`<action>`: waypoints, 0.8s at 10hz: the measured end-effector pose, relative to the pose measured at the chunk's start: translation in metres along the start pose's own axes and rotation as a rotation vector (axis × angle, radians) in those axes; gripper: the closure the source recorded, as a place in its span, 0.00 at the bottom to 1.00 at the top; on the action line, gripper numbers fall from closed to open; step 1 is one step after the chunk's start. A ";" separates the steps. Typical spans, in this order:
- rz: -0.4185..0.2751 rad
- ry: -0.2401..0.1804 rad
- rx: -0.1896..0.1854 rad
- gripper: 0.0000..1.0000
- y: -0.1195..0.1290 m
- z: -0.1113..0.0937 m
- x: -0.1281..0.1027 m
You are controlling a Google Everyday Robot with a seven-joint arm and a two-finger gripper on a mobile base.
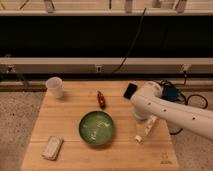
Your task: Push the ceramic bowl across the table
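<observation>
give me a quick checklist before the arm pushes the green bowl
1. Ceramic bowl upright, flat on the table: ok.
2. Gripper right of the bowl, not touching it: ok.
3. Room on the table left of the bowl for a leftward push: ok.
4. Wrapped packet out of that path: cannot tell, it lies near the path's lower edge.
5. Red object apart from the bowl: ok.
</observation>
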 end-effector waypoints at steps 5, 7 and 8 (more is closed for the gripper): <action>-0.011 -0.002 -0.004 0.20 0.000 0.004 -0.011; -0.018 -0.004 -0.005 0.20 -0.001 0.005 -0.016; -0.019 -0.003 -0.006 0.20 -0.001 0.006 -0.017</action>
